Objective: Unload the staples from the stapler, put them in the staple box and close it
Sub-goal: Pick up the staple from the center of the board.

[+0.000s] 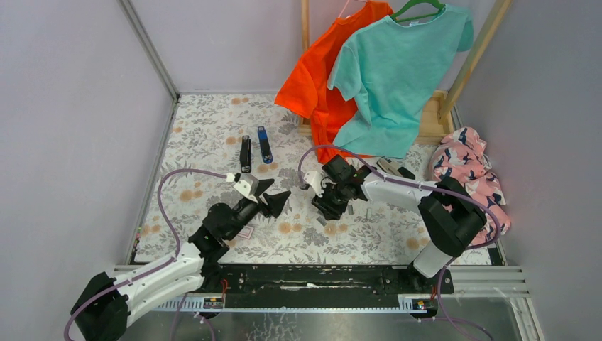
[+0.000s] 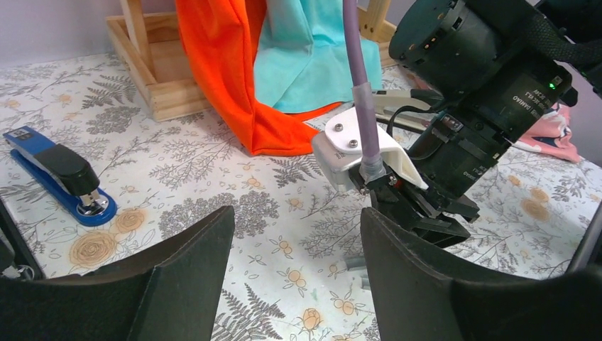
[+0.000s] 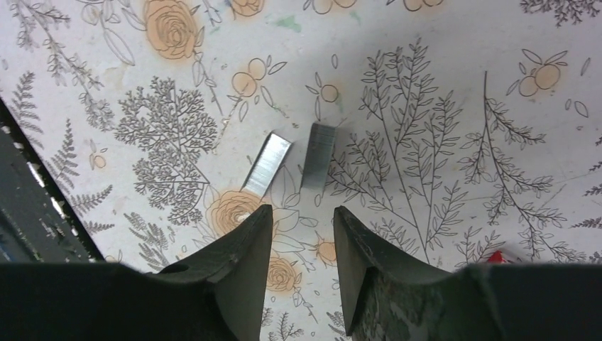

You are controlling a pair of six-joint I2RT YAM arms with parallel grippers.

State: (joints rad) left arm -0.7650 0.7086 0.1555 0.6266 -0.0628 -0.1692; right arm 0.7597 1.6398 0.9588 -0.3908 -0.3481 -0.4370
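— How do the right fingers (image 3: 238, 277) stand?

— Apart, with a narrow gap and nothing between them. Their tips point down, close over the floral worktop (image 3: 440, 85). Just past the tips lie the staples (image 3: 268, 163), two short silvery strips flat on the worktop. They are just beside each other and clear of the fingers.

— And the left fingers (image 2: 184, 284)?

— Spread wide and empty, held above the worktop and facing the right wrist.

— Where is the stapler (image 1: 392, 168)?

— On the worktop behind the right arm, near a pink patterned cloth (image 1: 465, 167) and well apart from the staples. Further left, a black bar (image 1: 245, 153) and a blue-and-black bar (image 1: 265, 144) lie side by side. An orange shirt (image 1: 319, 71) and a teal shirt (image 1: 401, 67) hang at the back.
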